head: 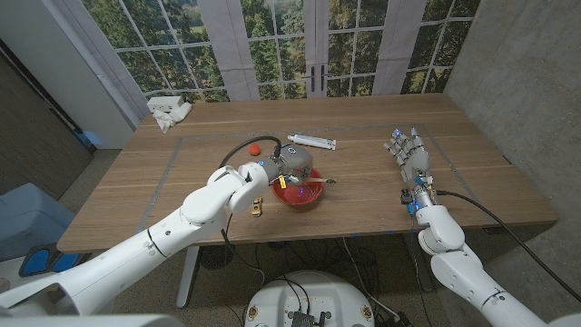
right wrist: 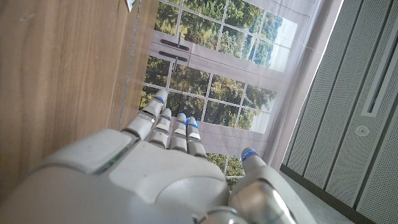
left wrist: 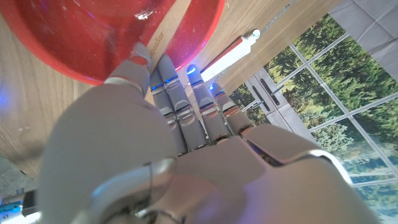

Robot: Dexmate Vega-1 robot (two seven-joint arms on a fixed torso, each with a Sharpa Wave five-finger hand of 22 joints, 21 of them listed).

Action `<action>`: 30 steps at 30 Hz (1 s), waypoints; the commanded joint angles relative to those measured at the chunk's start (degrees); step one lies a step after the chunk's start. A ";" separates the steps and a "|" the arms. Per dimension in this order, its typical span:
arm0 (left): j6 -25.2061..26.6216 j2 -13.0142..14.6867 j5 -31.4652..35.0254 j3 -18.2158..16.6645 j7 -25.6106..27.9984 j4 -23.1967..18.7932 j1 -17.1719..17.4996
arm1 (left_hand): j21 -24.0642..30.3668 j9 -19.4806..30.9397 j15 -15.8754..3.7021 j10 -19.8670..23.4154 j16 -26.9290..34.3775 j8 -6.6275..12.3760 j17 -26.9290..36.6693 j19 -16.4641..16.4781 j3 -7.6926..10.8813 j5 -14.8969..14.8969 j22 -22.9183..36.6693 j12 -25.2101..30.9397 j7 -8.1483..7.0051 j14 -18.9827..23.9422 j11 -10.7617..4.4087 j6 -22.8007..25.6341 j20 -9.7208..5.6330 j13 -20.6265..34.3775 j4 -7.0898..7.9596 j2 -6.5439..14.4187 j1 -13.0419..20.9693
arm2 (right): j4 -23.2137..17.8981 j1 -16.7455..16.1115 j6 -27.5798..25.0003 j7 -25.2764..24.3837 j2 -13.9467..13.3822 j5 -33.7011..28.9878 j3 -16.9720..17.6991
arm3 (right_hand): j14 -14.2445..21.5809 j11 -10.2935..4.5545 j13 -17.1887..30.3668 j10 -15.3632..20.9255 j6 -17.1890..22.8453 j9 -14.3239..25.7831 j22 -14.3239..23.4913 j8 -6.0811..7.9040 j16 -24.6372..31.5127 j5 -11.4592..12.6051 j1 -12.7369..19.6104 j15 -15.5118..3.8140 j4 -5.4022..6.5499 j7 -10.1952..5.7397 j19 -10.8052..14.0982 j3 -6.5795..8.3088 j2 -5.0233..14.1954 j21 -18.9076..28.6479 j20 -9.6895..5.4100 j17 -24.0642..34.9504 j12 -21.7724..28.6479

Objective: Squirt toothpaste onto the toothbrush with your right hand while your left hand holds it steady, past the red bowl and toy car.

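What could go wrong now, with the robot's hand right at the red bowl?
The left hand is right at the red bowl, where the toothbrush lies across it, so a clumsy grab might tip the bowl or flick the brush out. The toy car beside the forearm could get bumped. The right hand must reach far for the toothpaste.

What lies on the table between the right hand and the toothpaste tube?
Nothing: in the head view, bare wood runs from the right hand to the toothpaste tube on the table.
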 commanded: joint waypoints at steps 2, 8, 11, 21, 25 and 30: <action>4.16 -0.68 -6.75 -3.20 3.32 -0.66 2.16 | 0.36 1.02 -9.87 4.75 0.50 0.73 0.47 0.64 -0.10 0.64 0.19 0.75 1.36 0.90 -4.41 1.20 -0.04 11.17 0.01 5.25 5.58 | 0.05 0.39 -0.39 0.04 -0.19 -0.50 -0.38 | 0.31 0.13 0.19 0.47 0.56 0.32 0.20 0.45 -0.02 -0.19 0.29 -0.25 -0.35 -0.17 0.27 0.04 0.16 0.04 0.13 0.15 0.25; 6.56 -1.06 -10.56 -3.94 3.15 -0.78 2.15 | 0.38 1.39 -9.87 4.82 0.75 1.03 0.78 0.82 -0.25 0.76 0.22 1.03 1.62 1.19 -4.39 1.15 -0.10 11.83 -0.07 5.09 5.77 | 0.27 0.88 -0.68 0.44 -0.12 -0.10 -0.61 | 0.38 0.07 0.19 0.47 0.57 0.32 0.20 0.44 0.00 -0.21 0.36 -0.15 -0.50 -0.15 0.28 0.03 0.18 0.01 0.16 0.15 0.23; 8.29 -1.27 -12.03 -4.23 3.23 -1.00 2.20 | 0.39 1.56 -9.87 4.86 0.84 1.19 0.91 0.90 -0.32 0.82 0.23 1.16 1.68 1.30 -4.41 1.21 -0.12 12.11 -0.11 5.00 5.87 | 0.46 1.30 -0.80 0.64 -0.25 -0.43 -0.83 | 0.34 0.05 0.20 0.49 0.58 0.32 0.20 0.43 -0.02 -0.23 0.39 -0.12 -0.59 -0.10 0.26 0.00 0.18 -0.01 0.17 0.16 0.23; 13.23 -0.99 -15.41 -5.14 4.71 -2.43 1.98 | 0.70 2.19 -9.87 5.15 1.24 1.82 1.40 1.89 -0.55 1.17 0.28 1.65 2.15 1.84 -4.19 1.55 0.00 13.20 -0.16 4.73 6.18 | 0.80 2.89 -1.81 1.42 -0.73 -0.73 -1.48 | 0.20 0.07 0.19 0.57 0.67 0.32 0.19 0.43 -0.20 -0.23 1.04 -0.02 -1.31 -0.18 0.19 0.18 0.09 -0.09 0.28 -0.03 0.22; 14.34 -0.86 -17.86 -5.79 5.55 -2.77 1.92 | 0.72 2.38 -9.87 5.39 1.37 2.00 1.56 2.04 -0.65 1.28 0.29 1.86 2.24 2.06 -4.01 1.66 -0.01 13.53 -0.17 4.59 6.24 | 0.97 3.35 -2.26 1.43 -0.86 -0.94 -1.71 | 0.22 0.03 0.19 0.49 0.66 0.32 0.19 0.42 -0.26 -0.24 1.39 0.01 -1.69 -0.18 0.15 0.30 0.07 -0.13 0.32 -0.13 0.17; 14.75 -1.09 -23.39 -7.30 7.45 -2.48 2.20 | 0.82 2.44 -9.86 5.36 1.46 2.09 1.71 2.39 -0.78 1.37 0.30 1.98 2.35 2.19 -3.92 1.75 0.01 13.91 -0.22 4.36 6.34 | 0.87 3.79 -2.89 0.86 -1.18 -2.09 -2.03 | 0.11 0.02 0.19 0.51 0.74 0.32 0.19 0.44 -0.36 -0.27 1.75 -0.11 -2.11 -0.25 0.10 0.40 0.03 -0.17 0.30 -0.23 0.16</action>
